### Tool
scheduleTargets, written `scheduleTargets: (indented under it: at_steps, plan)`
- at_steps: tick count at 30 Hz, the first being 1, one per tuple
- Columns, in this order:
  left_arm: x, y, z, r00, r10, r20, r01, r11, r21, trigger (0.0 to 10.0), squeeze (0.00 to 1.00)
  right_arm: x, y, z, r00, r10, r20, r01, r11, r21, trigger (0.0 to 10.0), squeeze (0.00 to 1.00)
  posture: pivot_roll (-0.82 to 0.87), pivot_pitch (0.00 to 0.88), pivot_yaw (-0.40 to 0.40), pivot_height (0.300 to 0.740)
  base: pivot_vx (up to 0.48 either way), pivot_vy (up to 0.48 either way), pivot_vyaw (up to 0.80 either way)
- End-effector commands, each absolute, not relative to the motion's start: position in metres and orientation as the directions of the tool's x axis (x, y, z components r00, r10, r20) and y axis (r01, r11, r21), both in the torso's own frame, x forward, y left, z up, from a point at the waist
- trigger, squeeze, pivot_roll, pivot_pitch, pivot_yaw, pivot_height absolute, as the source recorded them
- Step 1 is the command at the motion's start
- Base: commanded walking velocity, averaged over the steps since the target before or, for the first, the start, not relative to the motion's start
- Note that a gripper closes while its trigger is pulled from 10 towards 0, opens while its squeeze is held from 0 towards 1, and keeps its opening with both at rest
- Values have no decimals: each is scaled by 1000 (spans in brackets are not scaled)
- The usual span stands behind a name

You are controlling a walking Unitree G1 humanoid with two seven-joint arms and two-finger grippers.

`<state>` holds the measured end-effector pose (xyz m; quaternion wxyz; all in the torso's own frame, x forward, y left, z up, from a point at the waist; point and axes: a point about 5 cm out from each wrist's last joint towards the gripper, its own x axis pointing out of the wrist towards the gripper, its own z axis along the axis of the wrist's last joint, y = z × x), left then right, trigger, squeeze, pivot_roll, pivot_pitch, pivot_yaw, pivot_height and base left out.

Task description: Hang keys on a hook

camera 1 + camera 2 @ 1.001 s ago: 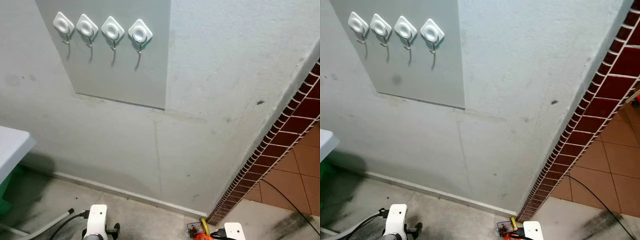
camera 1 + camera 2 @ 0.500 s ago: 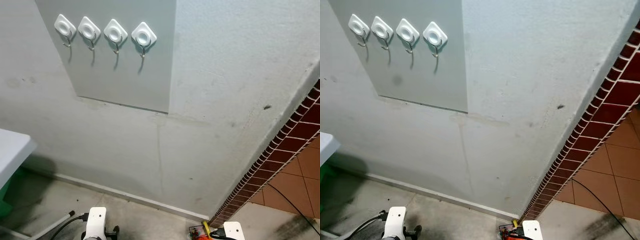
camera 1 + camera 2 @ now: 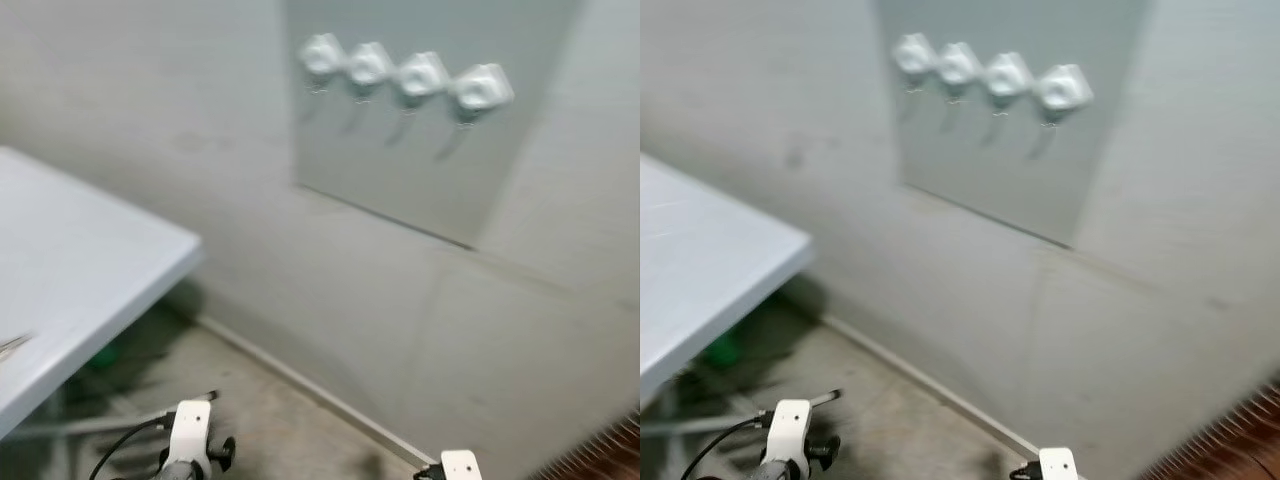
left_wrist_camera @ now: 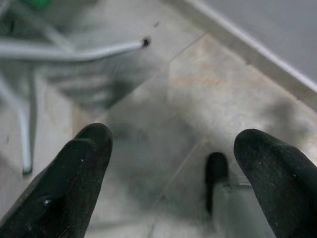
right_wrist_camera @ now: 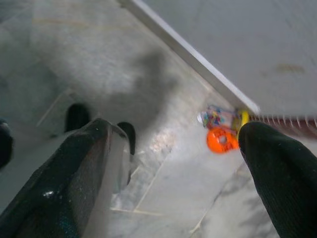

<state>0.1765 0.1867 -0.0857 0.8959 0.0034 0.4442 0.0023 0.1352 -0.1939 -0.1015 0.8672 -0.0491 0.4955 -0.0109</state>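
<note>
Hooks (image 3: 405, 78): four in a level row, blurred, on the grey wall panel (image 3: 420, 170) to your upper right. White table (image 3: 70, 290) at left. Left gripper (image 4: 171, 148) and right gripper (image 5: 173, 148) both spread, empty, hanging over floor.

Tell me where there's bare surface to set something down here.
The white table on the robot's left looks mostly bare, apart from a small blurred item at its near edge. The floor by the baseboard is open, except the orange-and-yellow clutter beside the wall.

A grey tiled floor (image 5: 163, 193) carries small orange and yellow objects (image 5: 223, 131) beside the wall's baseboard (image 5: 188, 52).
</note>
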Motion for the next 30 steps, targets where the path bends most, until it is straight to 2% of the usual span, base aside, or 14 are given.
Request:
scheduleTargets:
  at_steps: [1, 30]
  plan:
    - [179, 186, -85, 606, 8, -796, 10, 1000, 17, 10000, 0, 134, -192, -102, 505, -64, -861, -34, 995, -94, 10000, 0, -76, 0, 40, 732, 0, 0, 800]
    - [170, 185, -88, 598, -13, -802, 51, 998, 22, 10000, 0, 124, -196, -105, 481, -54, -875, -91, 990, -111, 10000, 0, -67, 0, 31, 732, 0, 0, 800]
